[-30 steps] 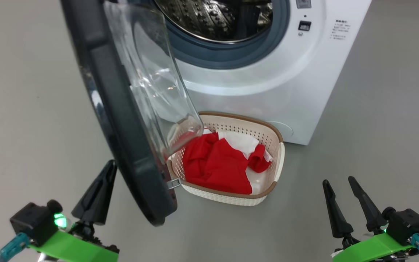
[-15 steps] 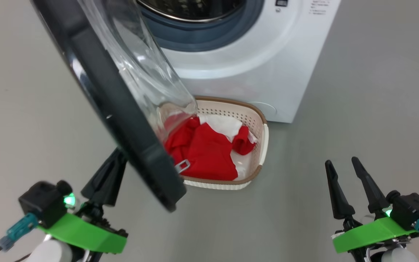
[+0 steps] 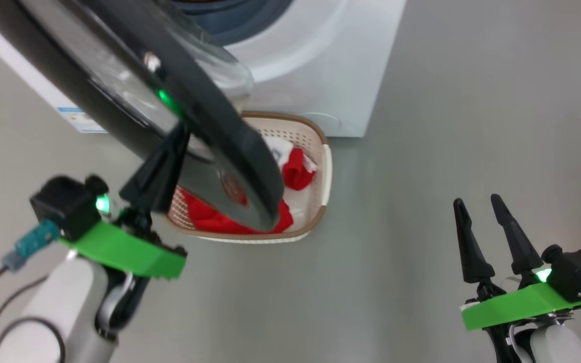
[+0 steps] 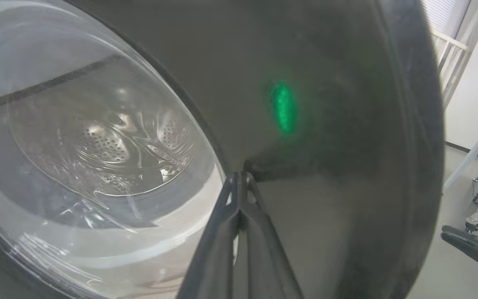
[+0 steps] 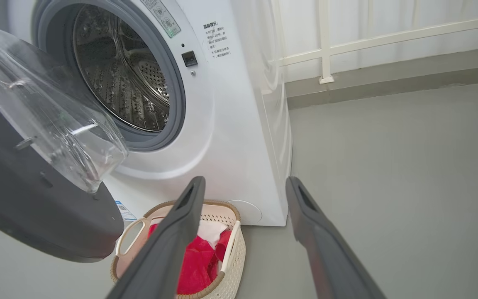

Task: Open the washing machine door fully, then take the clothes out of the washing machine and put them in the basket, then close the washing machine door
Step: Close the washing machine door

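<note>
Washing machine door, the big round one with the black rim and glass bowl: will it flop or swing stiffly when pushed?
The large round black-rimmed glass-bowl door looks rigid, so it probably swings as one piece. The thick glass suggests some weight. Its glossy rim may let the left gripper's shut jaws slide.

Head cam: steep downward look at washing machine door (image 3: 230, 151) and basket (image 3: 327, 171). Left wrist cam: close up against door's outer face. Right wrist cam: low, further back, facing washing machine (image 5: 239, 124) front; shares door, basket with head.
</note>
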`<state>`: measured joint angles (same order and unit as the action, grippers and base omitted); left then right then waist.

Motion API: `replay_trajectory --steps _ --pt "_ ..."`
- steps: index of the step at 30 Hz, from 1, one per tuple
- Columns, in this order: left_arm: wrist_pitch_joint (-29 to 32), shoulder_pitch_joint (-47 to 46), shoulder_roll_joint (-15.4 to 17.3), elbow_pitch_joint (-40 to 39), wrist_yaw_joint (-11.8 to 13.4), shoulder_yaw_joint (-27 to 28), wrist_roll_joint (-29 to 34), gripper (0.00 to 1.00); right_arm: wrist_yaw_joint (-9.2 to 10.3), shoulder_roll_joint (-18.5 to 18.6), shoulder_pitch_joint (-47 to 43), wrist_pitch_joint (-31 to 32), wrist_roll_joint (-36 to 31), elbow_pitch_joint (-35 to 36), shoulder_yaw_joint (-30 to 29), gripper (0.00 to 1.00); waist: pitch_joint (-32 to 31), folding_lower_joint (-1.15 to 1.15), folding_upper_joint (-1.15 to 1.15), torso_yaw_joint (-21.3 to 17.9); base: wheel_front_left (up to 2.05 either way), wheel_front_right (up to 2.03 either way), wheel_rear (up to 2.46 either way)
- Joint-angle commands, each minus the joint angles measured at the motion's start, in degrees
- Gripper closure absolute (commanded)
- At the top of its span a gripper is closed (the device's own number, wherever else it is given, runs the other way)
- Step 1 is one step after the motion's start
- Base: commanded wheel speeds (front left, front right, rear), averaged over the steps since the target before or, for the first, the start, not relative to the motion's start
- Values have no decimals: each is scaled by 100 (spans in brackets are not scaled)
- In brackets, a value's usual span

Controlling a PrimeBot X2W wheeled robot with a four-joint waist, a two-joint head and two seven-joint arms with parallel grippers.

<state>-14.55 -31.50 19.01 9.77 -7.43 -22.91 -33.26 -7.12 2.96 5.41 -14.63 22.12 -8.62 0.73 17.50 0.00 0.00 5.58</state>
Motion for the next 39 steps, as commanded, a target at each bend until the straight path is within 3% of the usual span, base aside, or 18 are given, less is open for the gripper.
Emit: replay_trajectory --steps 1,24,39 --pt "-45 -333 119 -87 -6 169 44 100 -36 -7 167 -37 78 159 138 0 228 0 0 -257 0 0 0" --pt "-45 -3016 257 1682 -6 206 -239 100 -36 -8 585 -37 553 348 224 0 1230 0 0 -1187 0 0 0" --pt "-45 -3624 256 2167 -6 501 -198 100 -36 -8 718 -37 664 372 191 0 1433 0 0 -1359 0 0 0"
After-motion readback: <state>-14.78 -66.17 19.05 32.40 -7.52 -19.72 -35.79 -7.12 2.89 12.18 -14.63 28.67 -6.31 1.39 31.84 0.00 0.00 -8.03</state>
